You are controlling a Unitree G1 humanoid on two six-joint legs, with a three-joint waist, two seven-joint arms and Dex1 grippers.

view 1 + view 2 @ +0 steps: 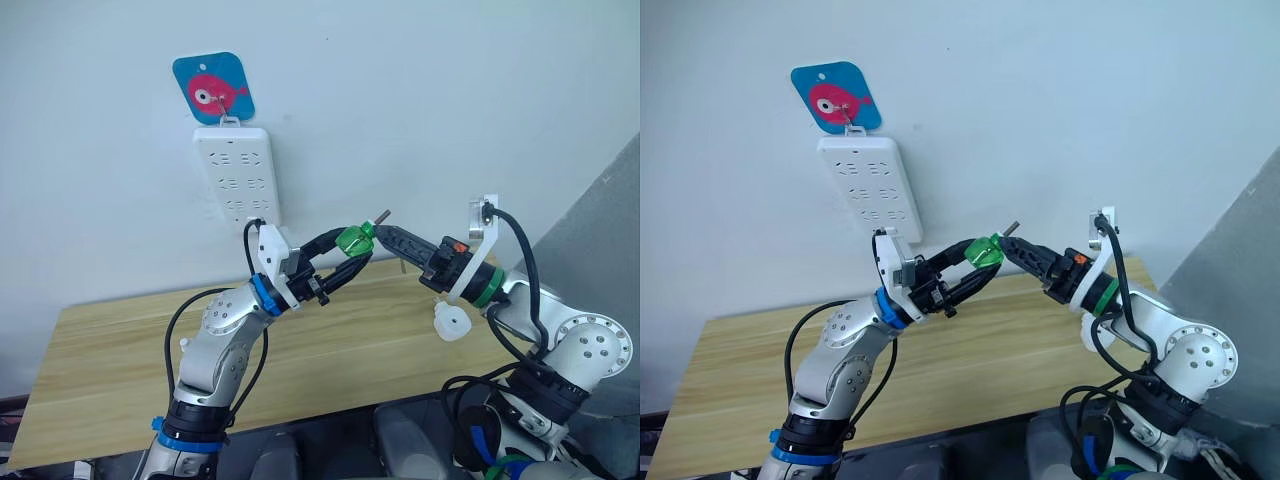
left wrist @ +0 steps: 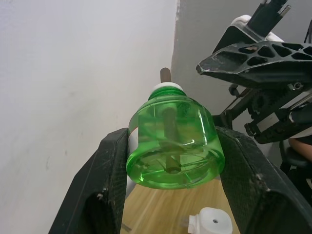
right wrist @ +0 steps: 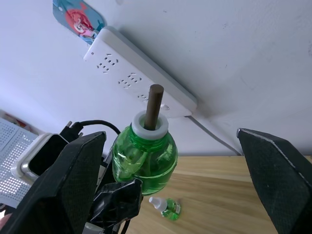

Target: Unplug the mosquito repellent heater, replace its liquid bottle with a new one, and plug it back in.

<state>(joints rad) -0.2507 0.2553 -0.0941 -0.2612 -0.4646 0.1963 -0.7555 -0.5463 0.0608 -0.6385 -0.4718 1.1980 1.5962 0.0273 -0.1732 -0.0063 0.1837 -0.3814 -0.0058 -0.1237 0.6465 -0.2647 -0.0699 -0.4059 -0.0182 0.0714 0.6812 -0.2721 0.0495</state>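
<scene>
My left gripper (image 1: 345, 250) is shut on a green liquid bottle (image 2: 173, 146) with a white collar and a brown wick, held up in the air in front of the wall. My right gripper (image 1: 392, 238) is open, its two fingers (image 3: 73, 180) spread wide on either side of the bottle's top without touching it. The white mosquito repellent heater (image 1: 452, 322) lies on the wooden table (image 1: 110, 350) below my right wrist, unplugged. A second small green bottle (image 3: 166, 206) with a white cap lies on the table.
A white multi-socket power strip (image 1: 237, 172) hangs on the wall from a blue fish-print hook (image 1: 213, 88), its sockets empty. A grey panel (image 1: 600, 230) stands at the right.
</scene>
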